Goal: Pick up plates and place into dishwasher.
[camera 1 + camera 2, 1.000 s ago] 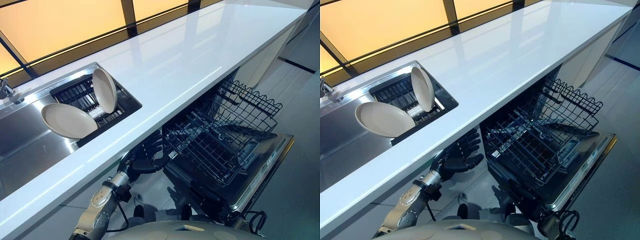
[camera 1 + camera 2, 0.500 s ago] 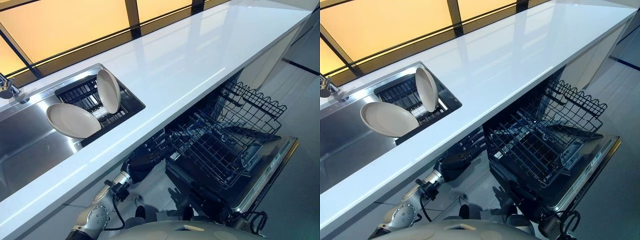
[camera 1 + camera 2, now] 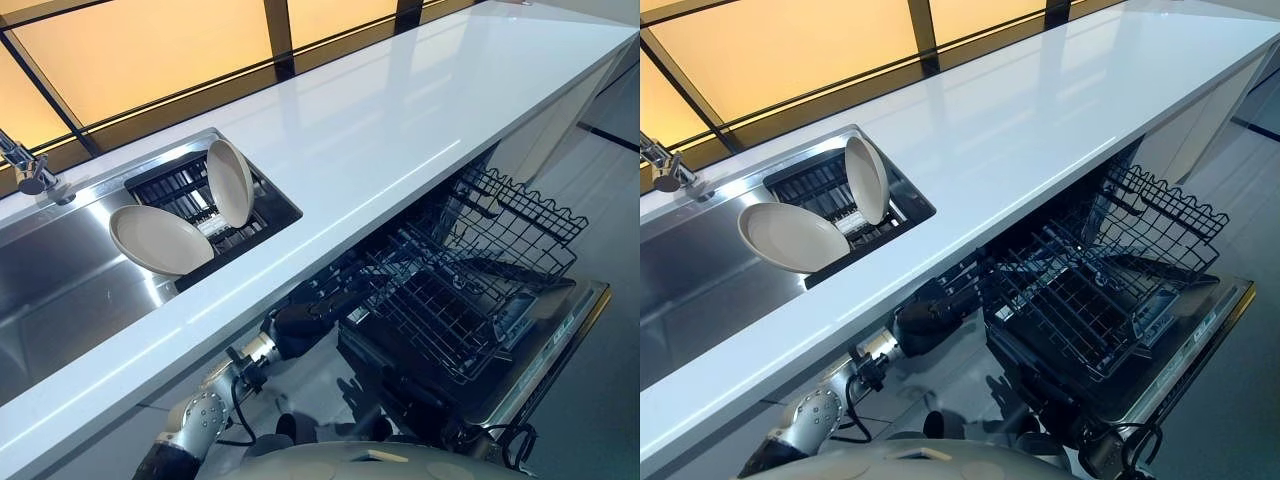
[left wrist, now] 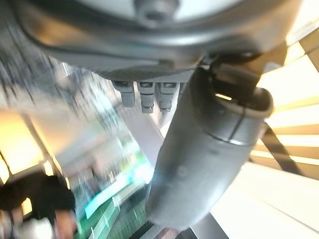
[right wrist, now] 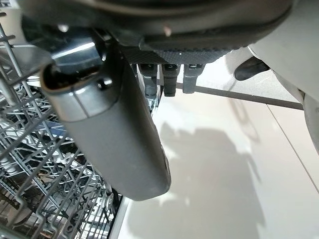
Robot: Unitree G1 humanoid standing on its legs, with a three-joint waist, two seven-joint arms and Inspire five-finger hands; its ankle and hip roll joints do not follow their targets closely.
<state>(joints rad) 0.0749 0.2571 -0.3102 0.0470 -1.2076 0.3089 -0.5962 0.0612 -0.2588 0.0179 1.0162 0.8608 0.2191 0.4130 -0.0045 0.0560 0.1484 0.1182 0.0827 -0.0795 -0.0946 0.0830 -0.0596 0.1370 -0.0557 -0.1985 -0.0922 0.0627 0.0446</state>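
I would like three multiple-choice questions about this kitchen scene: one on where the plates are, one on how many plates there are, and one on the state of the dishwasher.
1. Where are the plates?
A. In the sink rack
B. In the dishwasher
C. On the counter

2. How many plates are there?
A. One
B. Two
C. Four

3. What is the state of the dishwasher?
A. Closed
B. Open, rack holding plates
C. Open, rack pulled out with no plates in it

Answers:
1. A: both plates sit in the dark rack in the sink, one standing upright, one leaning.
2. B: two beige plates are visible.
3. C: the door is down and the wire rack is out, with no plates in it; the left hand is low beside it under the counter edge.
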